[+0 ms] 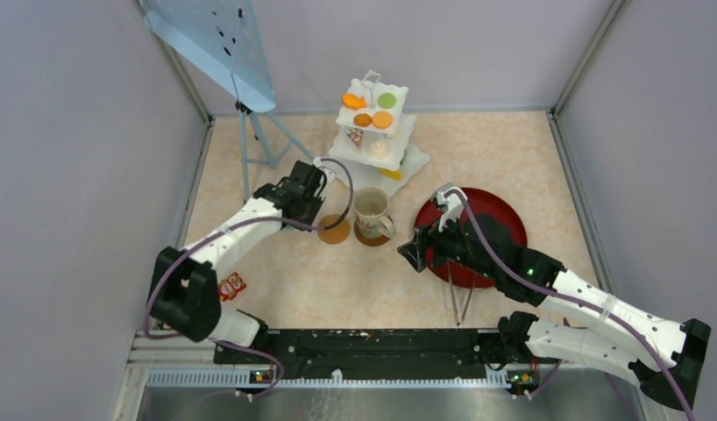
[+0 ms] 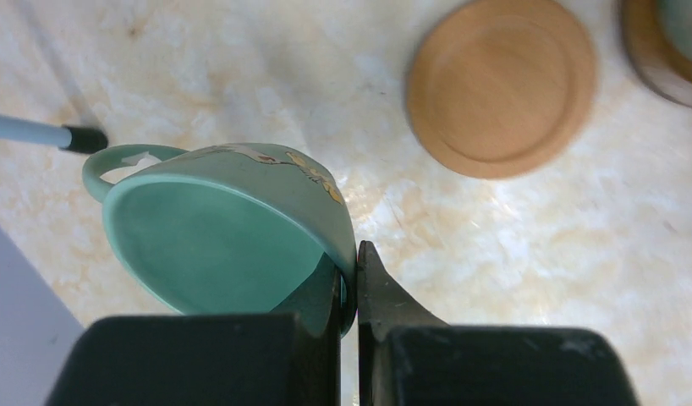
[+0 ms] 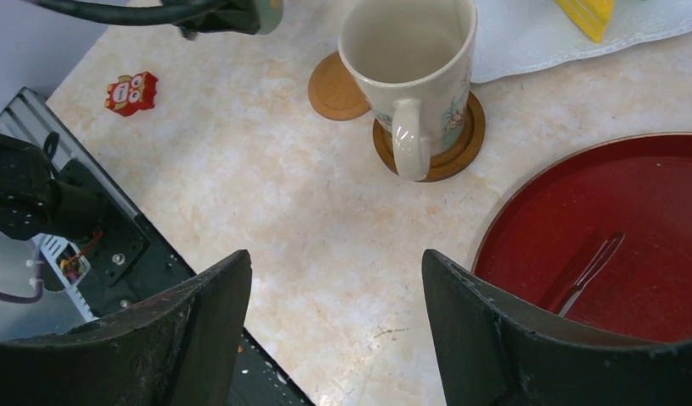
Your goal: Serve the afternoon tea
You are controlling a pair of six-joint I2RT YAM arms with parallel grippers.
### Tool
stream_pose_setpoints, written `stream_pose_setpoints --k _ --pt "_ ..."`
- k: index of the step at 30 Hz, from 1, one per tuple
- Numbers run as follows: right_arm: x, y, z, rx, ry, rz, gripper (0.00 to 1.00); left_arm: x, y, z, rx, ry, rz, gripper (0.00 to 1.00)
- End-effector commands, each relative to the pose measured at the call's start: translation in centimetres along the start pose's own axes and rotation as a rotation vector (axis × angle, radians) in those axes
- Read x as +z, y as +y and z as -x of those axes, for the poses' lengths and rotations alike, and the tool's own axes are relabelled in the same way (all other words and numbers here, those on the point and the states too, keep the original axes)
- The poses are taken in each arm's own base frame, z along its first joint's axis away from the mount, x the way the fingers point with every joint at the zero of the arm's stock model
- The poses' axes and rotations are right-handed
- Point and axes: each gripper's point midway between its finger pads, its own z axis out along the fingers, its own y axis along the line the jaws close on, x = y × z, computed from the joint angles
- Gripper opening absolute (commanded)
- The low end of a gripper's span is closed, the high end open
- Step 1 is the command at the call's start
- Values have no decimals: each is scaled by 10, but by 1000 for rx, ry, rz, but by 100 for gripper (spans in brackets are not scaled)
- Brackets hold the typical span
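The left tool grips the teal cup, the bare coaster waiting just ahead; the mug is already placed; the right tool gapes empty.

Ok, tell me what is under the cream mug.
A round wooden coaster lies under the cream mug; only its rim shows around the base. Its middle is covered by the mug. A bare coaster lies beside it.

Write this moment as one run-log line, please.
left gripper: shut on teal cup rim | right gripper: open, empty | cream mug: on coaster | other coaster: bare
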Motion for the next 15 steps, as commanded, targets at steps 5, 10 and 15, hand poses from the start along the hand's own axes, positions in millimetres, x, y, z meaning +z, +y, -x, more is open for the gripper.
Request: stream_pose_setpoints --k 5,10,15 --pt "-8 -16 12 -55 -38 -77 73 -45 -58 20 330 -347 -348 0" --pt "-18 -16 17 -49 -84 -66 73 -43 -84 20 460 -380 -415 0" --pt "-28 -16 25 -45 -129 -62 73 -25 -92 22 519 -340 -404 0"
